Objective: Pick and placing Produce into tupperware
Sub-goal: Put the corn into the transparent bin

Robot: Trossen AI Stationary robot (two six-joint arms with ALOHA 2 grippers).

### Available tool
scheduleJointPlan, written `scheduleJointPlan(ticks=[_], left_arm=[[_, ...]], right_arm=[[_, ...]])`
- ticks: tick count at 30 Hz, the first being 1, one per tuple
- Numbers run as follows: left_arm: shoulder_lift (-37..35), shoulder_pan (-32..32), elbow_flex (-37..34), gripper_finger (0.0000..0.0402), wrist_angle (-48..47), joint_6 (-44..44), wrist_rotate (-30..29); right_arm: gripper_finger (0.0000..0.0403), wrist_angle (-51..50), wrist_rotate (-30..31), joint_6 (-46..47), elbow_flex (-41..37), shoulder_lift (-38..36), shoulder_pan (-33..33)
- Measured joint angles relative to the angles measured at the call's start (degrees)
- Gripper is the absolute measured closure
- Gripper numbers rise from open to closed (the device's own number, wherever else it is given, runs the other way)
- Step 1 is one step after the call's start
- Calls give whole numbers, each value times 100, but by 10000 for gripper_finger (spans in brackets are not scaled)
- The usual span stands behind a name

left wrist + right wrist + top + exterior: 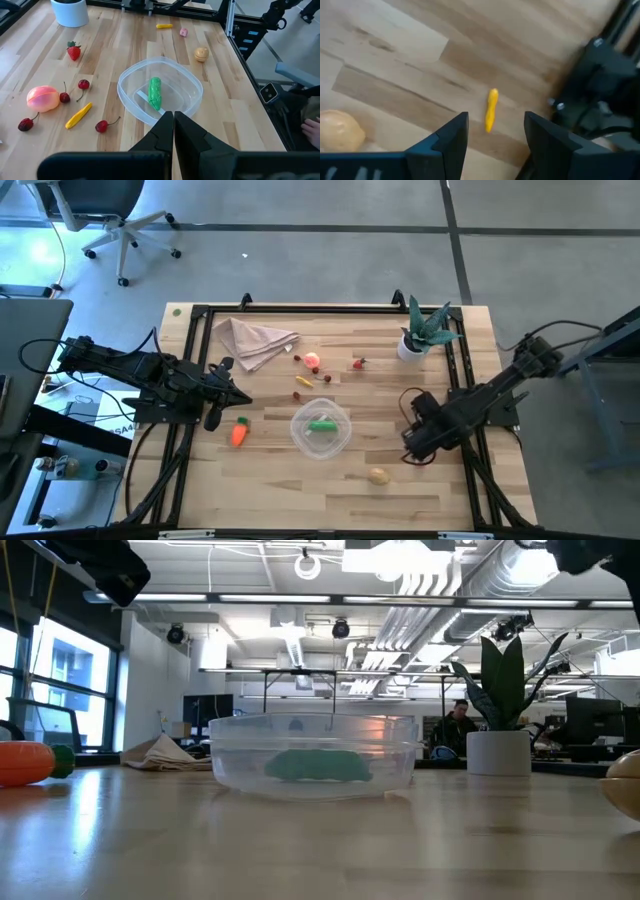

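The left gripper (173, 119) has its jaws pressed together and holds nothing. It hangs above the table (430, 490), off to one side of the tupperware (321, 428), and points toward it. The right gripper (495, 131) has its jaws apart, with nothing between them. It hangs on the other side of the tupperware, above a small yellow piece (491, 110) that lies on the wood.

The tupperware is a clear round bowl near the middle of the table. A green pepper (321, 425) lies inside it. An orange carrot (238, 432) lies just beside the tupperware, on the left gripper's side. A tan potato (378, 475) sits near the tupperware, toward the front edge of the table. Behind the tupperware lie a pink fruit (312, 361), a few red cherries (101, 125), a longer yellow piece (79, 115) and a strawberry (359, 363). A beige napkin (253, 340) and a spiky plant in a white pot (425, 330) sit farther back from the tupperware.
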Motion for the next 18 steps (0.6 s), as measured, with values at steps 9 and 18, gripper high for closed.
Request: scheduleJointPlan(ticks=[9,18], left_arm=[[-2,1,0,396,0,-2,0],[0,0,0,396,0,0,0]], right_arm=[[217,1767,-176,469,-1542,-1056,244],[217,2312,-507,1298,-2452,-1150,493]])
